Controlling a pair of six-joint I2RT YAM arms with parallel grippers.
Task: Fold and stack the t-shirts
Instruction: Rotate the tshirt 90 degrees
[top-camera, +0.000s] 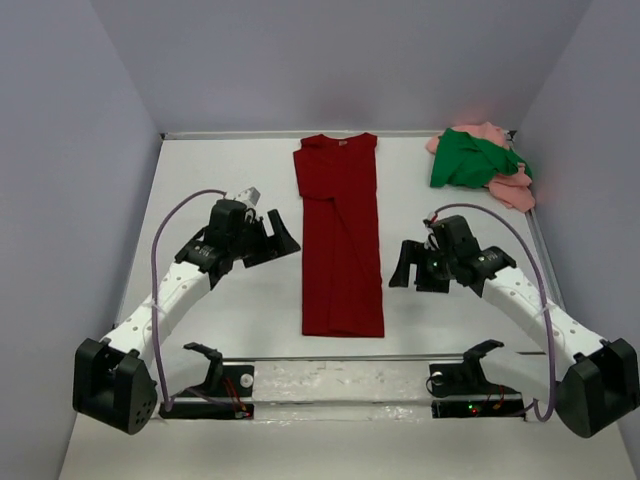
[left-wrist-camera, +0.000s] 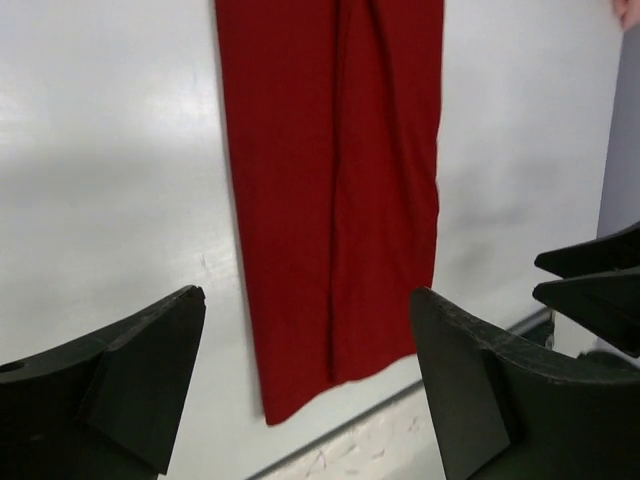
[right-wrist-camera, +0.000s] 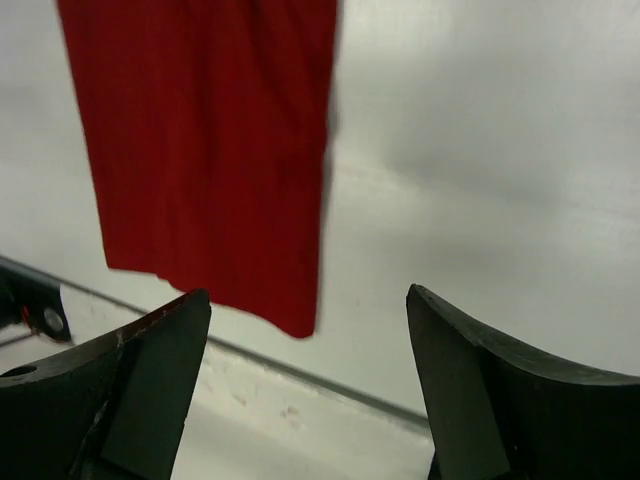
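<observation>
Dark red shirt lies flat mid-table, already narrowed into a long strip with the sleeves tucked in. Collar is at the far end, hem at the end nearest the arm bases. A lengthwise overlap seam shows down its middle.

Left gripper hangs just beside the strip's left edge, about halfway along it. Jaws are spread wide with nothing between them, and it is not touching the cloth. Right gripper is just off the strip's right edge, a bit closer to the hem. It is also spread wide and empty. Both wrist views look down past bare fingers at the hem end.

Green shirt and pink shirt sit crumpled in one heap, well apart from the red strip, off to the right of its collar end. Green lies on top of pink. Neither is folded.

Step in hand, my read: the lengthwise fold on the red shirt is done and the crosswise fold is not started.

The next move likely needs each gripper at a hem corner on its own side, pinching every layer. Then both lift together and carry the hem toward the collar, evenly, so the strip doesn't skew or unfold. Two shirts are left after that, and no stack exists yet.
</observation>
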